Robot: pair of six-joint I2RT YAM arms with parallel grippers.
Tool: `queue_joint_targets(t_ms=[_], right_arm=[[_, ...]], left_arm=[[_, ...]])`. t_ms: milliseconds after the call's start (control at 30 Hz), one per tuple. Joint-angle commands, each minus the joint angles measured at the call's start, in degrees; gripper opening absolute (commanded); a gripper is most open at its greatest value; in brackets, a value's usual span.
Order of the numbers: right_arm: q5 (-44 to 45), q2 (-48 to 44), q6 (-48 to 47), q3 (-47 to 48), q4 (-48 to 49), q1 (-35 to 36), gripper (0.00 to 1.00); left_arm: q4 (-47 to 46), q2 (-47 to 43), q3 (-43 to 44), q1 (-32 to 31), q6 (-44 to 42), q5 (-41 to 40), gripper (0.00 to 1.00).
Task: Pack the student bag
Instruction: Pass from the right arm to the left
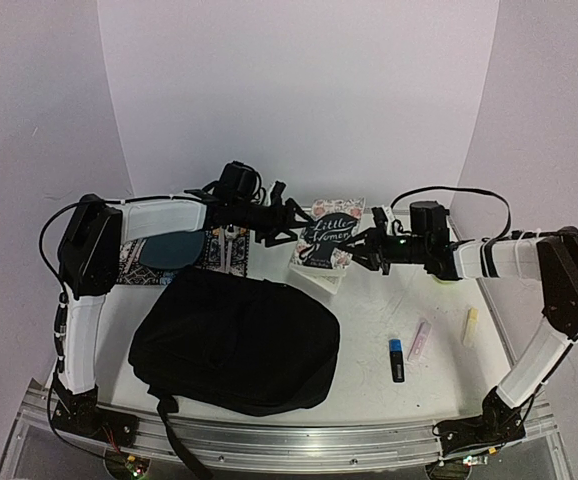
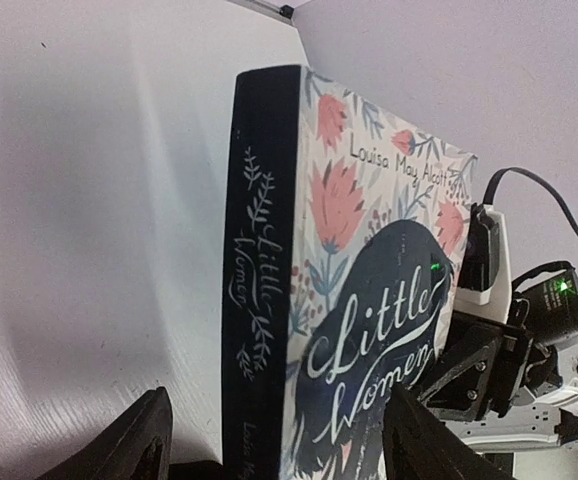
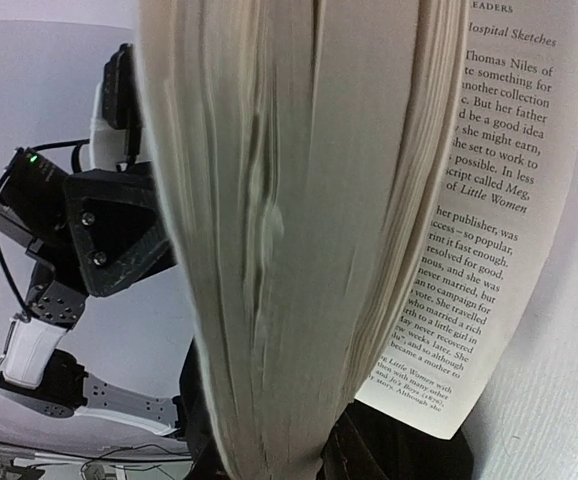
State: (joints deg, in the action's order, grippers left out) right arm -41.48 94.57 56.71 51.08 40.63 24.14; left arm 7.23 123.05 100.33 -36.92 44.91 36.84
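Note:
The student bag (image 1: pixel 231 345), a floppy black backpack, lies flat on the table at front left, closed as far as I can see. A book, "Little Women" (image 1: pixel 329 238), is held tilted behind the bag, between my two grippers. My right gripper (image 1: pixel 361 250) is shut on the book's page block (image 3: pixel 289 230) from the right, and one loose printed page hangs open. My left gripper (image 1: pixel 287 225) is open at the book's left side. Its fingers (image 2: pixel 134 445) straddle the dark spine (image 2: pixel 259 300) without pressing it.
A dark teal oval plate (image 1: pixel 174 248) sits on a patterned mat (image 1: pixel 134 268) at back left, under my left arm. A black marker with a blue cap (image 1: pixel 396 358), a pink tube (image 1: pixel 420 340) and a yellow highlighter (image 1: pixel 471 327) lie at front right.

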Motion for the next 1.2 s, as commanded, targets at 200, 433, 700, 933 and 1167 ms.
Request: queue_joint_targets(t_ms=[200, 433, 700, 933, 1167], right_arm=[[-8.4, -4.0, -2.4, 6.4, 5.9, 1.9, 0.0], [-8.6, -3.3, -2.4, 7.2, 5.9, 2.3, 0.0], [-5.0, -5.4, -2.7, 4.6, 5.1, 2.6, 0.17], [3.2, -11.2, -9.9, 2.4, -3.3, 3.5, 0.4], [11.5, -14.7, -24.3, 5.3, -18.2, 7.3, 0.69]], left_arm=[[-4.2, -3.8, 0.4, -0.1, 1.3, 7.9, 0.66], [-6.7, -7.6, -3.3, -0.1, 2.4, 10.1, 0.41], [-16.1, -14.9, -12.2, -0.1, 9.6, 6.9, 0.07], [-16.5, -21.8, -17.7, -0.1, 14.6, -3.2, 0.0], [-16.5, -25.4, -20.8, 0.0, 17.7, -7.4, 0.0]])
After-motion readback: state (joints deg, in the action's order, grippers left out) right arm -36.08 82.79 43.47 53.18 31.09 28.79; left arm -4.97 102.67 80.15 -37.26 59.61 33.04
